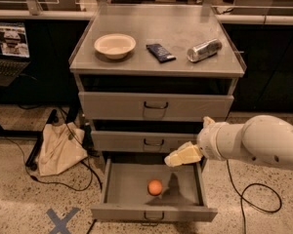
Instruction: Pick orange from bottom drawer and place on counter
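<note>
**Orange in the open drawer, my gripper above its right side**

My gripper [183, 155] hangs over the right half of the bottom drawer [123, 185], in front of the middle drawer [136, 141] and above the tray floor. My arm [254, 143] reaches in from the right and the gripper points left. The gripper is open. It touches nothing that I can see, and its shadow falls on the drawer floor just right of the orange [155, 187].

The orange lies on the floor of the bottom drawer, near the middle and a little toward the front. It sits below and to the left of my gripper, apart from it. The drawer is pulled out fully, and its front panel with the dark handle faces the camera. The orange is the only thing I see in it.

The middle drawer and the top drawer [156, 106] are both shut.

On the counter [171, 30] three things stand in a row. A cream bowl [115, 45] is at the left, upright. A dark blue packet [160, 52] lies flat in the middle. A silver can [204, 49] lies on its side at the right.

On the floor left of the cabinet a beige bag [58, 147] slumps. A blue cross of tape [62, 221] marks the floor in front of it. A black cable [254, 199] loops on the floor at the right, under my arm. A laptop [10, 48] sits at the far left.
</note>
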You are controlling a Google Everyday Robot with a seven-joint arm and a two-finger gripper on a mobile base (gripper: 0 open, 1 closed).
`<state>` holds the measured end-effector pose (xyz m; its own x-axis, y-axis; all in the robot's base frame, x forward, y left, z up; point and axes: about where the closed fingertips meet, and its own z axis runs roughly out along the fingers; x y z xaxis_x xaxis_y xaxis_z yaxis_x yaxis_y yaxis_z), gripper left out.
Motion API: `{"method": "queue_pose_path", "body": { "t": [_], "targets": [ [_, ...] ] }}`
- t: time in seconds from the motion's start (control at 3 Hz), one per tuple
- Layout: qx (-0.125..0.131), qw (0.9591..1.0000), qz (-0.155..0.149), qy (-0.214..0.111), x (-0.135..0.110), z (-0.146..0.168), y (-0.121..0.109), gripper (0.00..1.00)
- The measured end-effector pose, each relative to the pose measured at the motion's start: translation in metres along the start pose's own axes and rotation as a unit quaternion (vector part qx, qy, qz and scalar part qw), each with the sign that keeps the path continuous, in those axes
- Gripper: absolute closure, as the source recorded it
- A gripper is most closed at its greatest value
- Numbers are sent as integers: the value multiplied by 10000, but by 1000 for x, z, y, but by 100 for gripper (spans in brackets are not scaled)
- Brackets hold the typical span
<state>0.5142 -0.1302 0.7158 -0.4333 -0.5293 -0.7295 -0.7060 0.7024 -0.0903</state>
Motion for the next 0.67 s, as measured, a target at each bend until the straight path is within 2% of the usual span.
{"method": "queue_pose_path", "body": {
  "t": [0.33,0.67],
  "targets": [
    [188,9997,150,27,10,11,2,0],
    [399,9983,426,72,34,50,8,0]
  ]
}}
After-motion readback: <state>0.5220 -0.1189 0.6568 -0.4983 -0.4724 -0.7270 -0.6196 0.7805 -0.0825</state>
